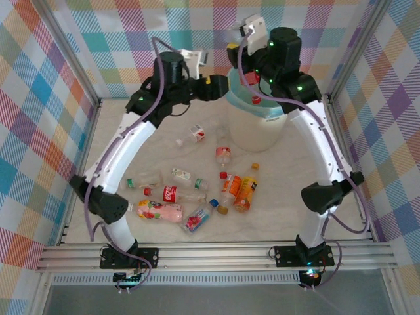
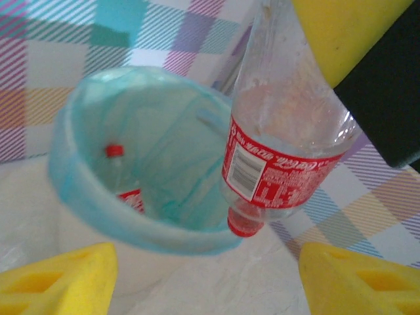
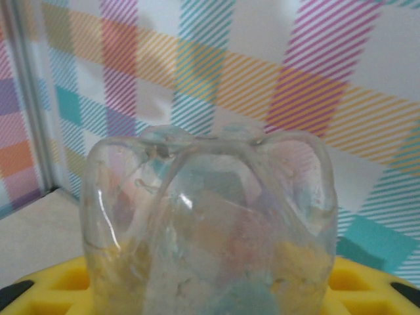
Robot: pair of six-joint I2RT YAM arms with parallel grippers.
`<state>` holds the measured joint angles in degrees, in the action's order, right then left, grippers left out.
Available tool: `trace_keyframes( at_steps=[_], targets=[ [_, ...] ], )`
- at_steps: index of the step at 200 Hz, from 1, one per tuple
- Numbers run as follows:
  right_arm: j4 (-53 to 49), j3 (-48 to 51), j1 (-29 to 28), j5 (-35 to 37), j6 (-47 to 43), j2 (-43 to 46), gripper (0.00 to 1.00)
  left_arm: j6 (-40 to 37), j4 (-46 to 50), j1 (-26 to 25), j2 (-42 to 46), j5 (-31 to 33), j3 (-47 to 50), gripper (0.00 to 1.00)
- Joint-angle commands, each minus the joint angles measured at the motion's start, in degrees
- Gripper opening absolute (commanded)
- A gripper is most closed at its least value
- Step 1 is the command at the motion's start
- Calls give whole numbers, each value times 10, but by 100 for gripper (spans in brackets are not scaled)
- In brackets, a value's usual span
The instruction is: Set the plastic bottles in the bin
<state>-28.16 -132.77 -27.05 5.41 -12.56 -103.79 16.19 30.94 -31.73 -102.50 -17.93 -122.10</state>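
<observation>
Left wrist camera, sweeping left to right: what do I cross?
Teal-lined bin with a red-capped bottle inside → upside-down cola bottle → yellow finger gripping that bottle.

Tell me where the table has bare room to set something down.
Bare: the near-right patch bordered by the orange bottles, the bin and the right arm; also the thin strip along the table's near edge. Crowded: the middle, where loose bottles lie packed together.
</observation>
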Motion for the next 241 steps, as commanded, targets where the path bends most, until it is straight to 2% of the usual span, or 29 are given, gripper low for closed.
trace_keyframes(
  at_steps=[1,39,59,99,138,199,241],
  targets=[
    [90,64,29,14,-7,26,50,-11,-10,-6,-61,-34,-85,73],
    [202,174,63,28,-2,37,50,17,-4,-7,-189,-62,-230,72],
    [242,204,65,21,0,22,51,26,5,-7,-229,-66,-266,71],
    [280,254,65,15,23,-9,53,4,48,-7,-232,-44,-242,69],
    [299,290,65,18,50,-26,57,-16,33,-7,-196,-11,-175,70],
    [301,323,66,30,65,-30,70,-13,42,-6,-191,-1,-154,71],
    [281,312,66,20,65,-16,72,-11,31,-6,-181,4,-156,72]
  ],
)
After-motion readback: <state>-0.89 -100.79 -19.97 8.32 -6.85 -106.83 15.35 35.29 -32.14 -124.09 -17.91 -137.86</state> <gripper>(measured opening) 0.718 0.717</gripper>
